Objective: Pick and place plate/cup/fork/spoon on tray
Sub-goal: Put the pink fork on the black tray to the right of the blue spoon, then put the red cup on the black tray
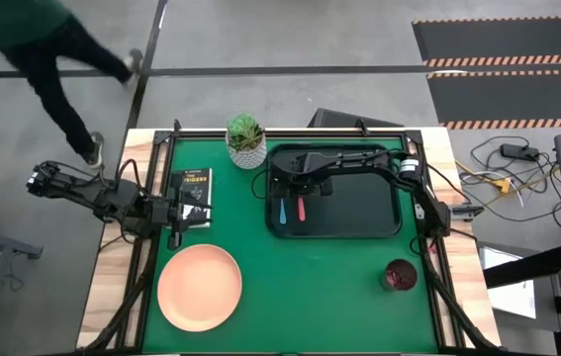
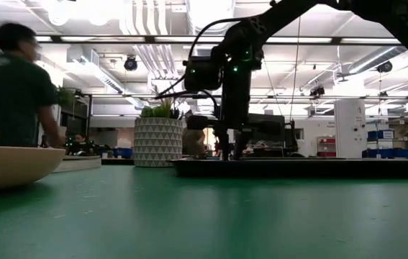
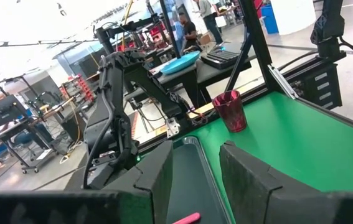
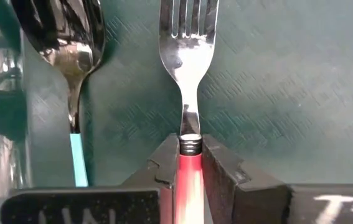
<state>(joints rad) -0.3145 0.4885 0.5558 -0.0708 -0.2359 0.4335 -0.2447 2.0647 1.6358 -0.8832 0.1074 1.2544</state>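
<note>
The black tray (image 1: 359,213) lies at the far right of the green mat. On its left part lie the blue-handled spoon (image 1: 282,210) and the pink-handled fork (image 1: 301,209), side by side, handles toward the near edge. My right gripper (image 1: 305,186) is down over the fork (image 4: 187,37), shut on it. The spoon (image 4: 70,56) lies untouched beside it. The salmon plate (image 1: 199,287) rests flat at the near left. The maroon cup (image 1: 400,275) stands upright at the near right. My left gripper (image 1: 176,213) waits open and empty at the left, by the book. My right gripper pinches the fork's pink handle (image 4: 188,168) between its two fingers, at the end next to the metal neck. The fingers come from above, pointing down, and lie across the handle. The fork lies flat along the tray floor, tines toward the far edge.
A white pot with a green plant (image 1: 246,141) stands at the far edge, left of the tray. A small black book (image 1: 191,193) lies at the left, beside my left gripper. A person walks beyond the table's far left corner (image 1: 52,59). Cables lie off the table's right side.
</note>
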